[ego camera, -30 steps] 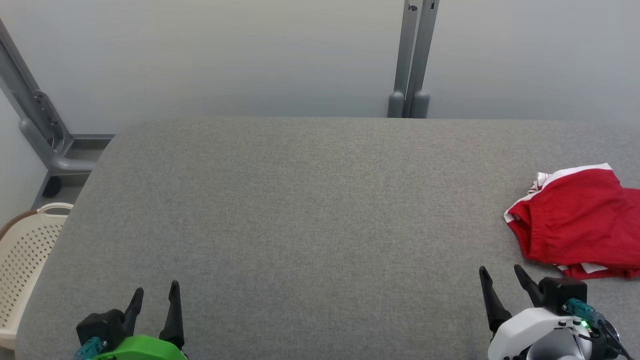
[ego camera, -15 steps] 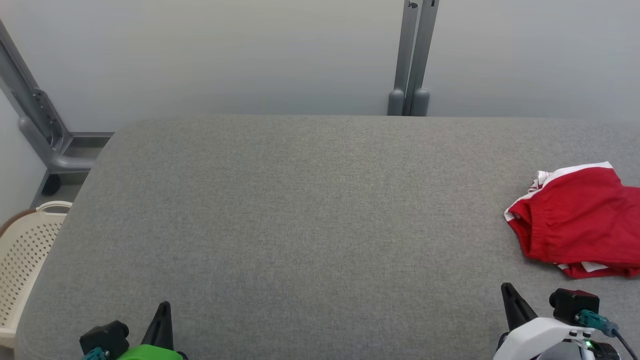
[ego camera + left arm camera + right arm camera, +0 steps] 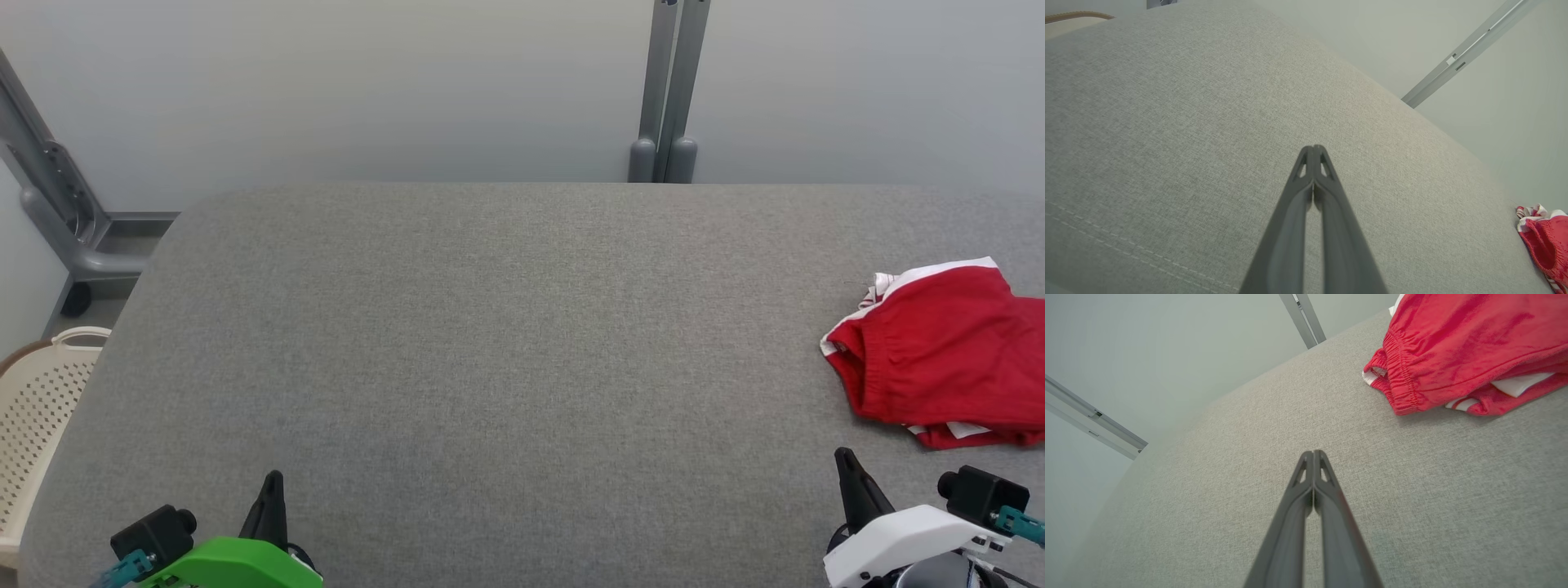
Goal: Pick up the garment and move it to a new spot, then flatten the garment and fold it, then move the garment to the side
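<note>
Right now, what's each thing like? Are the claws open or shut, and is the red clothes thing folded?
Left gripper: shut, holding nothing.
Right gripper: shut, holding nothing.
Red shorts: folded into a compact bundle, lying on the grey table.
Laundry basket: upright beside the table.

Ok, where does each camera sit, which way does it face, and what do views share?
Head view: on the head, looking forward and down over the table; left gripper lower left, right gripper lower right, both shut.
Left wrist view: on that wrist, looking along its closed fingers across the table.
Right wrist view: on that wrist, along its closed fingers toward the garment.
Shared: all three show the garment.
</note>
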Tool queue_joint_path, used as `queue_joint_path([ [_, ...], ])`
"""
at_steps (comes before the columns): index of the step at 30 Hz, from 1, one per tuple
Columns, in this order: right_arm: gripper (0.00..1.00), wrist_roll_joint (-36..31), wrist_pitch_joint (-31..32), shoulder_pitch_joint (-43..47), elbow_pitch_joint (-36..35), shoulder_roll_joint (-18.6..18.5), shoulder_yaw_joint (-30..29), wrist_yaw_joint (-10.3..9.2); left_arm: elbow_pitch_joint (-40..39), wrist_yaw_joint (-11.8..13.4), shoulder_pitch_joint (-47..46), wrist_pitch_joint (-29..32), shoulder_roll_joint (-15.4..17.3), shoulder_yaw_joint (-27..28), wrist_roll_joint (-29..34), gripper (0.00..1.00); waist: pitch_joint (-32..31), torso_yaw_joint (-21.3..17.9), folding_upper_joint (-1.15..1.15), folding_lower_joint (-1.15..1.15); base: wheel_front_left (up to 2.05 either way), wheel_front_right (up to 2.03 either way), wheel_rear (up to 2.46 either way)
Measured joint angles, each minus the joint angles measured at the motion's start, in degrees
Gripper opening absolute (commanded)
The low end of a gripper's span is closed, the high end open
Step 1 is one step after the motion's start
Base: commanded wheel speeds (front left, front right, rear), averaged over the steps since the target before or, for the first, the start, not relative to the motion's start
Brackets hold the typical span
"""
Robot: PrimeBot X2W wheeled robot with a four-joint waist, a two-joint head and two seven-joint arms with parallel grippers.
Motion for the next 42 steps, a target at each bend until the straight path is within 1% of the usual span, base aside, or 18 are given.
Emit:
queue_joint_path([
  [18, 0.0, 15.7, 1.94, -0.38, -1.89, -0.05, -2.04, -0.01, -1.19, -2.07, -2.18, 3.45, -2.22, 3.31, -10.49, 0.0, 0.8, -0.63, 0.0, 0.0, 0.0, 0.0, 0.0],
  [42, 0.0, 32.43, 4.27, -1.01, -3.81, -0.16, -4.37, -0.02, -2.27, -4.47, -4.49, 7.27, -4.69, 6.82, -21.75, 0.0, 1.87, -1.48, 0.0, 0.0, 0.0, 0.0, 0.0],
])
